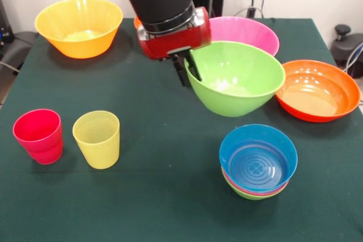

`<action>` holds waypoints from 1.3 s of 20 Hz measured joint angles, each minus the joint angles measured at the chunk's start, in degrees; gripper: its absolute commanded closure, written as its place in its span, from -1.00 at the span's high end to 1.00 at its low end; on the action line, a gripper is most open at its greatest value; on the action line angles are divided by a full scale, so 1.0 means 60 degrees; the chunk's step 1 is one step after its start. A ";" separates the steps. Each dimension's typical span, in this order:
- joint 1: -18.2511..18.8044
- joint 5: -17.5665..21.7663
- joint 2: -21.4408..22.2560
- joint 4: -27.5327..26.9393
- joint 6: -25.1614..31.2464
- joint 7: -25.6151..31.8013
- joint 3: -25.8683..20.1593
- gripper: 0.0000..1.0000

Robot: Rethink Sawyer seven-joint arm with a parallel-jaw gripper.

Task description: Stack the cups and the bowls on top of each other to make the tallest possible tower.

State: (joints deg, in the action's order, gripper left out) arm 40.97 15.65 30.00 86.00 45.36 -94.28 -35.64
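From where I stand across the table, the red and black arm comes down over the dark green cloth, its glossy red wrist block sitting just above the gripper. The black fingers pinch the left rim of a large lime-green bowl, one finger inside the wall and one outside, so the claw is closed narrow on that rim. The bowl is smooth, glossy plastic, deep and round, and it tilts a little; whether its base touches the cloth I cannot tell.

Behind it sits a pink bowl of the same shiny plastic, mostly hidden by the green one. To the right rests a wide, shallow orange bowl with a broad flat rim. At the far left corner stands a deep yellow-orange bowl, slightly translucent. A sliver of another orange rim shows behind the arm.

Near the front right is the tower: a blue bowl with moulded concentric rings in its bottom, nested in a red one whose rim shows as a thin band, with a small light-green bowl lowest.

At the front left stand two ribbed tumblers, upright and near each other without touching: a red cup and a translucent yellow cup.
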 measured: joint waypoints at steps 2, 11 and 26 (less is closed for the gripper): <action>-0.0096 -0.0087 -0.0114 -0.0174 0.0204 0.0000 0.0018 -1.00; -0.0230 -0.0550 -0.0299 -0.0490 0.1212 0.0000 0.0095 -1.00; -0.0670 -0.0766 -0.0713 -0.1662 0.2029 0.0000 0.0296 -1.00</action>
State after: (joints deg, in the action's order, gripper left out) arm 36.95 11.05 25.72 76.03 57.54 -94.28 -33.86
